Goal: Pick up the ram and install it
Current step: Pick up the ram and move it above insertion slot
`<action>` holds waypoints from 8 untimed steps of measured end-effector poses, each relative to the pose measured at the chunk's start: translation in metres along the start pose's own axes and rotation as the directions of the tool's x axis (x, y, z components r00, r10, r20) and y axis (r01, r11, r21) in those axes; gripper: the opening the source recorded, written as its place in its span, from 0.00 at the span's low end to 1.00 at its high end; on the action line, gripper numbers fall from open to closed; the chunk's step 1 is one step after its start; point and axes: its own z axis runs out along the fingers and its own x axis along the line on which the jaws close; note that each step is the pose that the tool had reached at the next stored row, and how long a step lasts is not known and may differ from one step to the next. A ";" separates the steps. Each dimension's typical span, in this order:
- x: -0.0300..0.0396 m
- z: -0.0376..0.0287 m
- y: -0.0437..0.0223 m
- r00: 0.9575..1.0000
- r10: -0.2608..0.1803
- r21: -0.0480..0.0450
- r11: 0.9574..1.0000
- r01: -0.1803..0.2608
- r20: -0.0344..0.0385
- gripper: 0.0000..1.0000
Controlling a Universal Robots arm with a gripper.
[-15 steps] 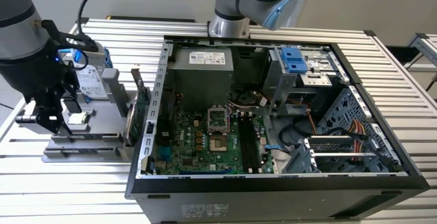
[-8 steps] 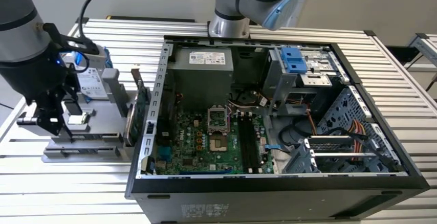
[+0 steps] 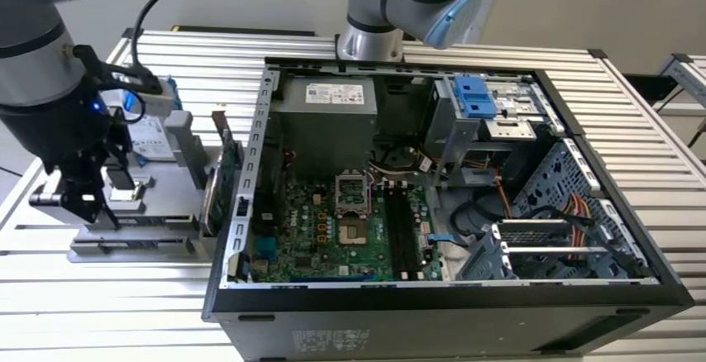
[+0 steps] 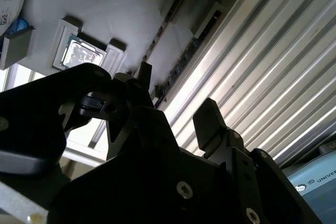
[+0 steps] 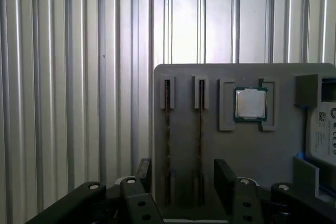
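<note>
Open black computer case (image 3: 441, 321) sits on the slatted silver table (image 3: 132, 312), grey holder tray (image 3: 132, 246) just beside it at the exterior view's left. In the tray, two long narrow ram strips (image 5: 167, 140) slotted side by side, square silver processor chip (image 5: 250, 103) next along, black gripper (image 5: 184, 174) above.

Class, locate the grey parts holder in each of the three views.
Exterior view: grey parts holder at the exterior view's left, beside the computer case, under the gripper.
First wrist view: beyond the open gripper, holder bearing the square processor.
Second wrist view: holder beyond the gripper, processor on it.
Shared landmark: the gripper.
</note>
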 end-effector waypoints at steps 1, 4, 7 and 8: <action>0.0000 0.0006 0.0000 1.000 0.000 0.000 1.000 0.000 -0.001 1.00; -0.0001 0.0028 -0.0001 1.000 0.000 0.000 1.000 0.000 -0.002 1.00; -0.0002 0.0050 -0.0001 1.000 0.000 0.000 1.000 0.000 -0.002 1.00; -0.0002 0.0060 -0.0001 1.000 0.000 0.000 1.000 0.000 -0.002 1.00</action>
